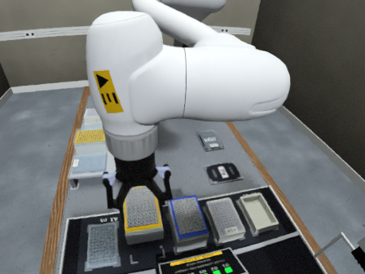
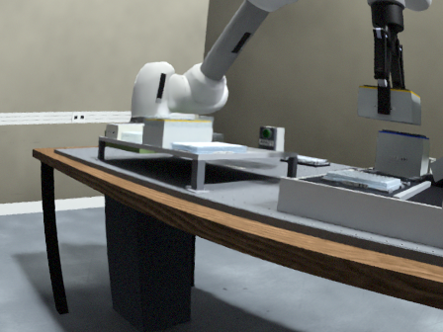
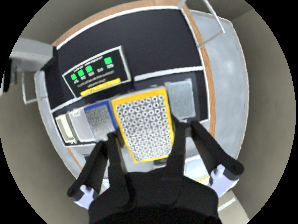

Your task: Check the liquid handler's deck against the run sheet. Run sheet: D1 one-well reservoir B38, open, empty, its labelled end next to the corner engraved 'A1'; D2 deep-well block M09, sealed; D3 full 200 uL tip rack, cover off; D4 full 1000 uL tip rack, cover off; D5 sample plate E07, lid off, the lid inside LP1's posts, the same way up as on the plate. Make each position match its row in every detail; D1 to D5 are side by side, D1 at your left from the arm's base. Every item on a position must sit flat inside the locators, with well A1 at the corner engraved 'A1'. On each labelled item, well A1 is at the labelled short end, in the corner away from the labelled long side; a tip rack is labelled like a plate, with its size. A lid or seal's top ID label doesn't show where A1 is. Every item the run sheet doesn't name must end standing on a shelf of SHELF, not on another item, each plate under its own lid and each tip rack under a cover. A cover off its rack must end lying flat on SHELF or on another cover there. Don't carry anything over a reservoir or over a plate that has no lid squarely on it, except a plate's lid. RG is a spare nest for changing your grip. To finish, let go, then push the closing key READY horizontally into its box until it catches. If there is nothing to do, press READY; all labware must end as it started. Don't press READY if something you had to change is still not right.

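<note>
My gripper [image 1: 138, 199] [image 2: 384, 101] [image 3: 146, 121] is shut on a yellow-trimmed tip rack [image 1: 142, 212] [image 2: 396, 106] [image 3: 141, 119], cover off. It holds the rack level, well above the black deck [image 1: 75, 232]. On the deck a blue-trimmed tip rack [image 1: 188, 217] [image 2: 401, 153] [image 3: 97, 120] stands just beside the spot under the held rack. Then come a clear well plate [image 1: 225, 218] and an open white reservoir [image 1: 257, 211]. On the other side another clear plate [image 1: 103, 244] [image 2: 365, 179] [image 3: 181, 96] lies flat.
The shelf [image 1: 81, 174] [image 2: 198, 159] at the table's edge carries a yellow-topped tip rack and other labware. A lid [image 1: 210, 139] and a black nest [image 1: 223, 172] lie behind the deck. A status panel [image 1: 200, 262] [image 3: 93, 72] sits in front.
</note>
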